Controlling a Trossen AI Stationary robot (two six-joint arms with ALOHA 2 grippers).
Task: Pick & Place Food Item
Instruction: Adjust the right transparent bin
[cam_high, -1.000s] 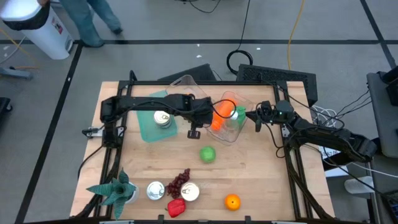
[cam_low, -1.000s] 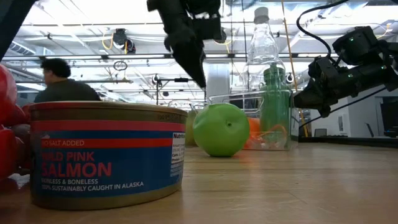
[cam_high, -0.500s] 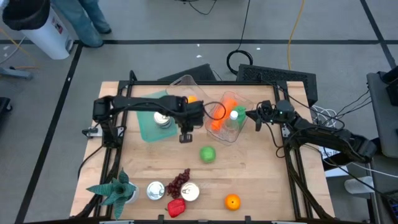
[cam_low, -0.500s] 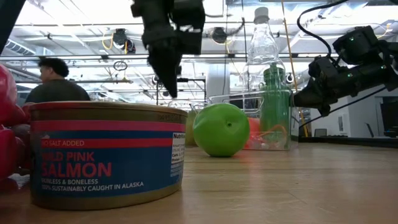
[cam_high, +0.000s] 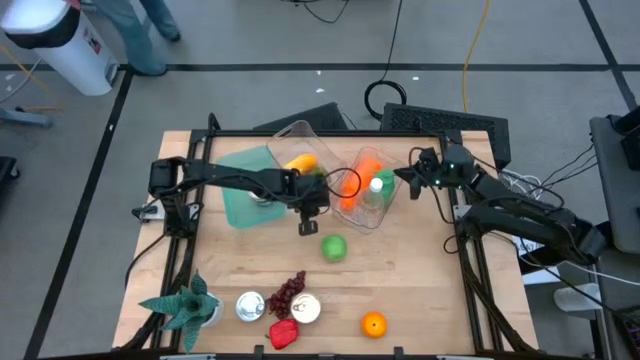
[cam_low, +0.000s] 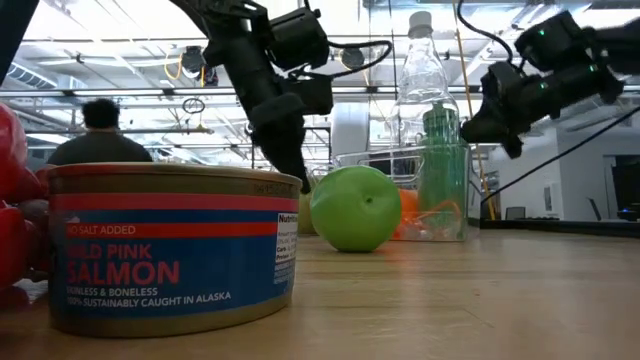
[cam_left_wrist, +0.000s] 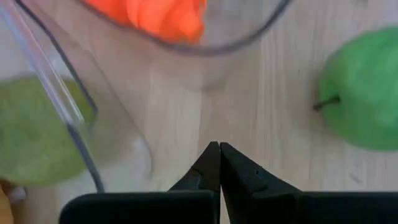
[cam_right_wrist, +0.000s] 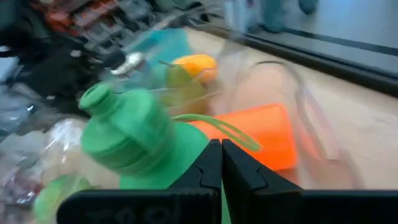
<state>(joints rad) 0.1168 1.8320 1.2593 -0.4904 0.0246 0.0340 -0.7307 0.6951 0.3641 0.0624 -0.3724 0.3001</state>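
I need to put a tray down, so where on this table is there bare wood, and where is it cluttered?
Bare wood: the right side between the green apple, the orange and the table's right edge; also left of the apple, above the plant. Crowded: the back, around the clear bin, and the front-left cluster of cans.

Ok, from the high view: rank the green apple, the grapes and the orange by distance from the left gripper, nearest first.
Measured from the left gripper, shut, near the table's middle:
1. Green apple, just beside it, toward the front and right.
2. Grapes, farther toward the front edge, slightly left.
3. Orange, farthest, at the front edge, to the right.
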